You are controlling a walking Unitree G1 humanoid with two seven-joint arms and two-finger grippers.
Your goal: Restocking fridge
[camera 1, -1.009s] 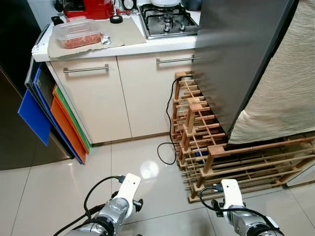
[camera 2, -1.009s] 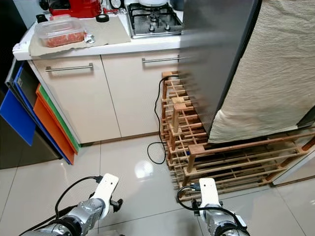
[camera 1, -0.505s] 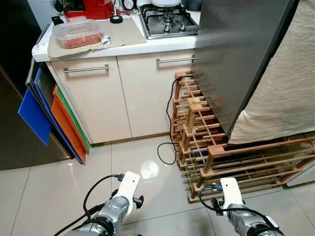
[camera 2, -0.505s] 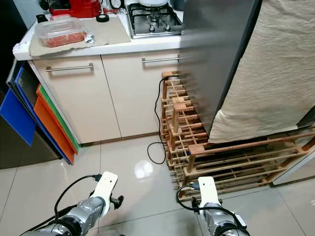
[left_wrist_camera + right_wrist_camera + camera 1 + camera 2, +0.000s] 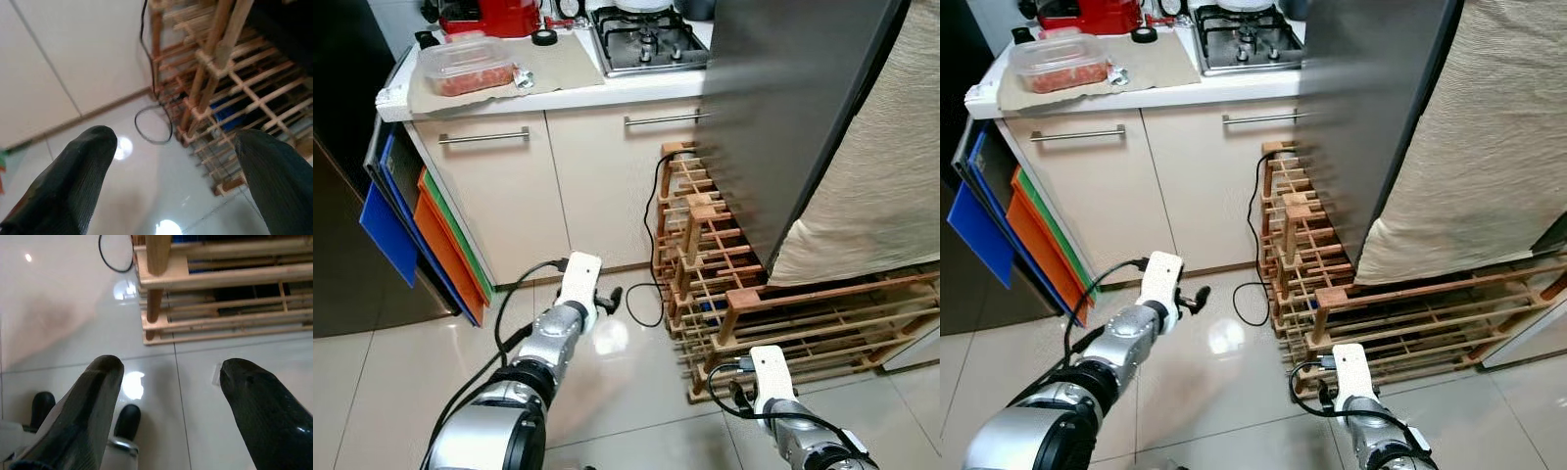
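Upper left of the frame, on the surface (image 5: 607,93) beside the hob (image 5: 646,41), sits the clear food container (image 5: 467,67) with reddish contents, our likeliest item to restock. It lies on a beige mat (image 5: 499,70), its long axis running roughly left to right in the eye views, well apart from both of our hands.

Left hand (image 5: 607,294): raised to mid-frame in front of the cupboard doors (image 5: 558,186), fingers spread apart and gripping nothing; its wrist view looks through the gap between the fingers (image 5: 73,176) at the floor (image 5: 146,196), a black cable loop (image 5: 153,125) and the wooden rack (image 5: 230,93).

Right hand (image 5: 166,396): low at the bottom right of the frame, near the front of the wooden rack, fingers likewise apart and empty over the tiles.

The container lies up and to the left of the left hand, above the cupboard front. We judge the left arm the nearer one, so the reach should be upward and leftward across the surface edge.

The tall dark fridge (image 5: 783,117) fills the upper right, a cloth-covered mass (image 5: 881,166) beside it. Coloured boards (image 5: 431,235) lean at the left of the cupboards.
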